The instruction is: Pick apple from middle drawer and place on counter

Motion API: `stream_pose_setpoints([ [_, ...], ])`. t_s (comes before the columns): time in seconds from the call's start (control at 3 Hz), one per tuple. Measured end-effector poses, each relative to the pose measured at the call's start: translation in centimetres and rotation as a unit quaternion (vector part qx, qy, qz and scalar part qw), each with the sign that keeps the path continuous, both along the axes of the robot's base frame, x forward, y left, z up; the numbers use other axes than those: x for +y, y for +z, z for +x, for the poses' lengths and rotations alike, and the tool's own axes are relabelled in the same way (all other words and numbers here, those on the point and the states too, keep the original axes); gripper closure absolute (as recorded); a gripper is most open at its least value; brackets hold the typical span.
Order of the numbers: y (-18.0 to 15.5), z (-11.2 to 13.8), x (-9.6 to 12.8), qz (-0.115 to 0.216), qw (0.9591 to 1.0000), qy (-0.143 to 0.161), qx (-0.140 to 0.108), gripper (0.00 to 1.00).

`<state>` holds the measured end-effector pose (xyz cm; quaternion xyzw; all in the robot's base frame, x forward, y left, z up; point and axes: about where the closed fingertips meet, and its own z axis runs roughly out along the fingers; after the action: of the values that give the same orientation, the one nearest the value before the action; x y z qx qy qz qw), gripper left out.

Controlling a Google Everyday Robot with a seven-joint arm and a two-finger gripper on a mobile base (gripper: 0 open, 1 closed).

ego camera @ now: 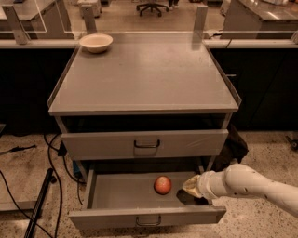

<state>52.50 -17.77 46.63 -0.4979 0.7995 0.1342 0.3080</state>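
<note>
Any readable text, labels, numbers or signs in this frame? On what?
None readable: no text, label, number or sign shows on the counter, bowl, apple, middle drawer or arm.
The gripper, over the open middle drawer right of the apple, is also unmarked.

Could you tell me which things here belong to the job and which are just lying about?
Job: apple in the open middle drawer; counter; gripper over that drawer, beside the apple.
Lying about: bowl on the counter; upper drawer; office chair.
</note>
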Motion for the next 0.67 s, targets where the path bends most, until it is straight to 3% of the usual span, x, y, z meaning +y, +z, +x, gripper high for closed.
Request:
stream_pose_setpoints([
  [0.33,-1.4,0.6,1.2,0.015,0.9998,0.013,0.001,0.61],
  [0.67,-2.6,1.4,2.9,0.032,0.9991,0.027,-0.001,0.54],
])
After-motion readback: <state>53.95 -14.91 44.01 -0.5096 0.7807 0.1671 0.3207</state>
